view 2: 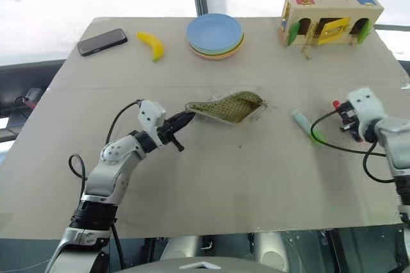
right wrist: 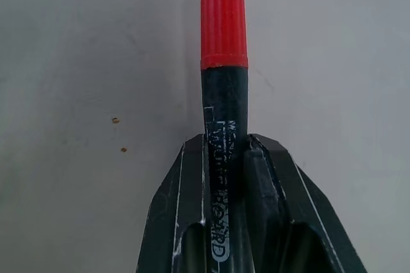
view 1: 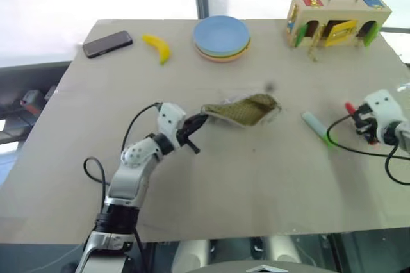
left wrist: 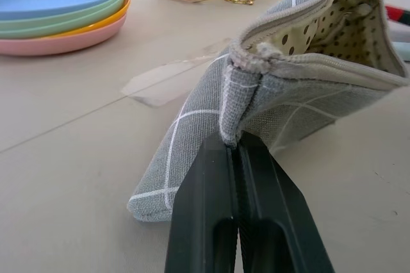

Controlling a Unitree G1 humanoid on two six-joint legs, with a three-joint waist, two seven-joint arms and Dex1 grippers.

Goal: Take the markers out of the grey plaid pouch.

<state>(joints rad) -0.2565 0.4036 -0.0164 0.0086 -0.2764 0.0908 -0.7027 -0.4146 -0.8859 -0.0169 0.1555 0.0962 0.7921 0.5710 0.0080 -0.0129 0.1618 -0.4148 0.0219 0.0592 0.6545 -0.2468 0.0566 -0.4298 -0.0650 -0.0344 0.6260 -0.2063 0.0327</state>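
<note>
Grey plaid pouch [view 1: 246, 110], mid-surface, held by one corner in my left gripper [view 1: 197, 124], whose two black fingers are pressed together on the fabric. From the head views I see the pouch lifted at that corner and gaping, tan dotted lining uppermost. My left wrist view adds the detail: the fingers [left wrist: 211, 222] pinch a folded seam beside the zip, and the open mouth faces up and to the right.

My right gripper [view 1: 354, 114] sits well to the right, closed narrowly around the red marker [right wrist: 223, 61]. The right wrist view shows its red cap projecting past the fingertips and a dark, lettered barrel between them, with bare tan surface [view 1: 256, 190] behind. In the head views I see just a red tip at that gripper.

The light green marker [view 1: 318, 127] lies on the surface between pouch and right gripper, apart from both.

Far edge: black phone [view 1: 107, 44], banana [view 1: 158, 47], stacked plates [view 1: 221, 38].
</note>
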